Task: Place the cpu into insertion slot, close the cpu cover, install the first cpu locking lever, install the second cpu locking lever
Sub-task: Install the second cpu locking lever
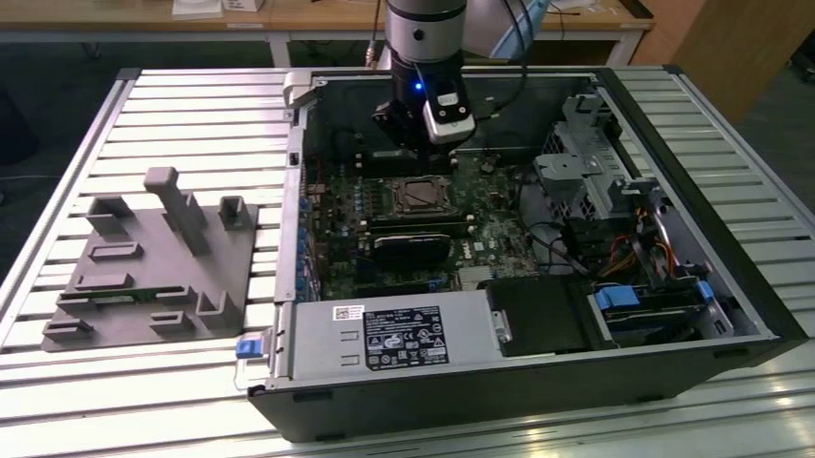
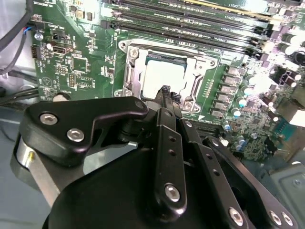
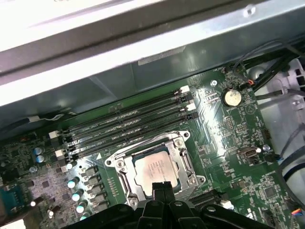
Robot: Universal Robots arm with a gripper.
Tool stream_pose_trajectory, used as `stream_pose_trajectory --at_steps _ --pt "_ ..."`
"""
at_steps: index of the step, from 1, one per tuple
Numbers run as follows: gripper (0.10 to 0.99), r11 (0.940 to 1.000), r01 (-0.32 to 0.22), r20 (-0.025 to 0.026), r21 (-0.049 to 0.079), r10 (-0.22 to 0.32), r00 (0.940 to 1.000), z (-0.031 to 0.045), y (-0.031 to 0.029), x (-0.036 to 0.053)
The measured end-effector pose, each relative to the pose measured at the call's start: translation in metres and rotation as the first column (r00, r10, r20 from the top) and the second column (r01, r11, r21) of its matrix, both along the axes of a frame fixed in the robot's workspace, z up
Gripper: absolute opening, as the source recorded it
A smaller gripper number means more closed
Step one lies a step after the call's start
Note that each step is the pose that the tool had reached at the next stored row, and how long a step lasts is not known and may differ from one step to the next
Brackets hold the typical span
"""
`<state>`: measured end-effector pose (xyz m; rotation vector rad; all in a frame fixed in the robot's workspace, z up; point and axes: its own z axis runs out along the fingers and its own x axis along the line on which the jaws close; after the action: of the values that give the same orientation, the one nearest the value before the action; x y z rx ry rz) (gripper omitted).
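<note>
Silvery cpu [image 3: 155, 168] already sits in the insertion slot [image 3: 125, 187]; your gripper [image 3: 162, 187] hovers above it, fingers together, holding nothing.

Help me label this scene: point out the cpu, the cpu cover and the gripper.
cpu [image 3: 153, 168], first wrist view, middle of its pale metal top.
cpu cover [image 3: 180, 153], first wrist view, one side bar of the silvery frame.
gripper [image 2: 166, 91], second wrist view, black fingertips over the socket.

A grey fixture block [image 1: 147, 262] sits on the slatted table [image 1: 76, 143] to my case's [image 1: 535, 382] exterior-view left. Inside lie black memory slots [image 3: 124, 126], a coin battery [image 3: 232, 97], a drive cage [image 1: 579, 167].
</note>
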<state>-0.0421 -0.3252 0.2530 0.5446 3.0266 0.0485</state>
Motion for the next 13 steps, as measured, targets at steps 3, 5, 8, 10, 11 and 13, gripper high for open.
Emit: stream_pose_trajectory --at_steps 3,5,8,10,11,13 --pt "0.106 1.0 0.0 0.0 0.0 0.0 1.0 0.0038 0.0 0.0" --pt "0.106 1.0 0.0 0.0001 0.0 0.0 1.0 0.0038 0.0 0.0" --pt "0.106 1.0 0.0 0.0 0.0 0.0 1.0 0.0039 0.0 0.0" --pt "0.106 1.0 0.0 -0.0001 0.0 0.0 1.0 0.004 -0.0002 0.0" --pt "0.106 1.0 0.0 -0.0002 0.0 0.0 1.0 0.004 -0.0006 0.0" --pt "0.106 1.0 0.0 0.0 0.0 0.0 1.0 0.0039 -0.0016 0.0"
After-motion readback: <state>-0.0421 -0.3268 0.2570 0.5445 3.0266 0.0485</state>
